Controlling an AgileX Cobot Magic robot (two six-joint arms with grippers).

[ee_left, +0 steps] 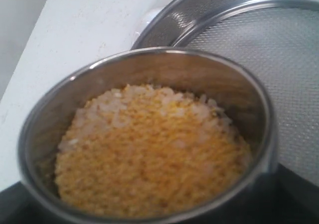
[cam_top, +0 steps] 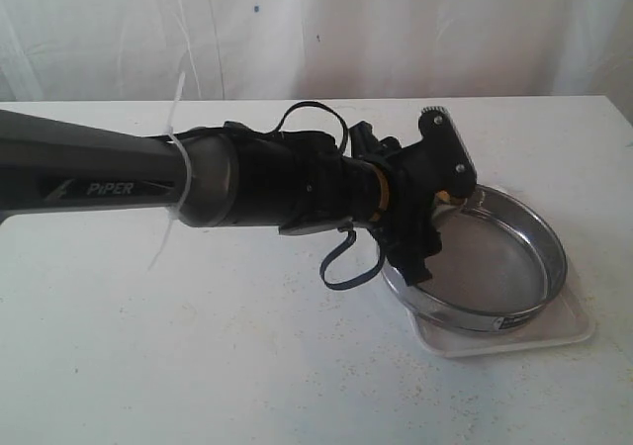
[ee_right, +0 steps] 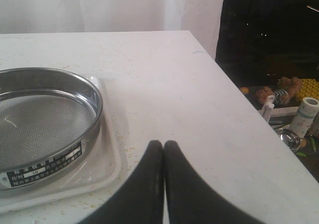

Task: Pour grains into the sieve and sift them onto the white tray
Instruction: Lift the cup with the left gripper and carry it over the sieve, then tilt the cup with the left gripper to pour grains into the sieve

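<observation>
— Where are the grains?
— In the steel cup, gripped by the left jaws at the sieve rim. The sieve sits in the white tray.
— And the right jaws?
— Pressed together, empty.

free: table beside tray | obstacle: left arm over sieve rim

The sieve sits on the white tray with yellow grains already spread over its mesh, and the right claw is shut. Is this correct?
No: the mesh is bare, as the right wrist view shows. The sieve does sit on the white tray and the right claw is shut, but the left wrist view shows the grains in a steel cup.
</observation>
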